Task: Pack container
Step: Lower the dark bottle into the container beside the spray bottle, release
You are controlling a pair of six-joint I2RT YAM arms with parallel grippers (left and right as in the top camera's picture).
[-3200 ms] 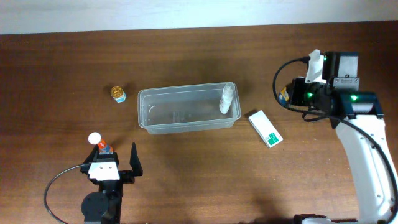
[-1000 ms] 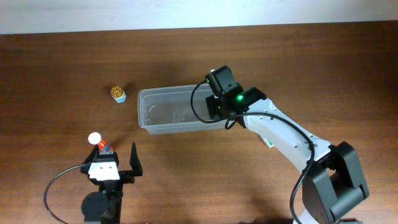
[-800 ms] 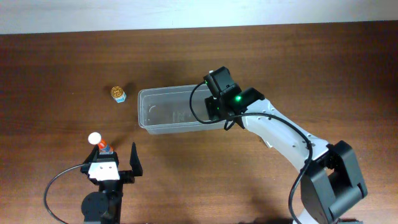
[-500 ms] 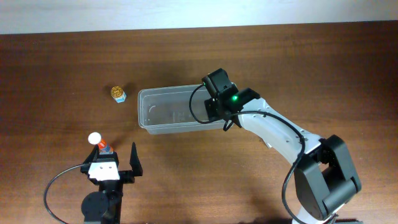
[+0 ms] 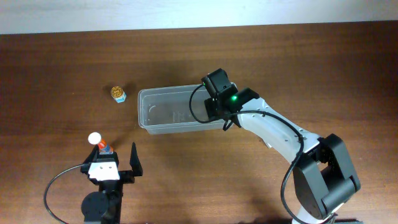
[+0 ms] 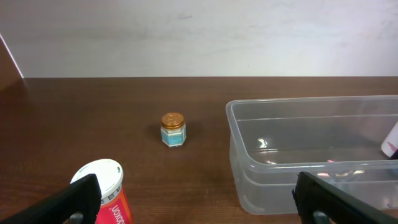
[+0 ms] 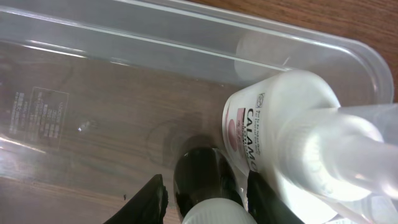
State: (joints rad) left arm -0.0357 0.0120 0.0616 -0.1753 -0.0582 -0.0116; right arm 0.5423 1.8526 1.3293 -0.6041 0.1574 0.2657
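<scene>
The container (image 5: 165, 112) is a clear tub at the table's middle, and my right arm (image 5: 236, 106) reaches down into its right end. In the right wrist view a dark bottle with a white cap (image 7: 202, 180) stands on the container (image 7: 186, 37) floor between my right gripper's (image 7: 205, 202) fingers. The jaws are open, with a thin gap on each side of it. A white Calamine spray bottle (image 7: 280, 130) leans just beside it. My left gripper (image 6: 199, 202) rests open near the front left, nothing between its fingers.
A red bottle with a white cap (image 6: 102, 190) stands against my left gripper's left finger. A small gold-lidded jar (image 5: 117, 93) sits left of the container. The corner of a white box (image 5: 267, 144) shows under the right arm.
My right arm swung in from the right side to the container's right end and lowered the dark bottle inside. Its jaws have just widened off the bottle. The left arm is still.
</scene>
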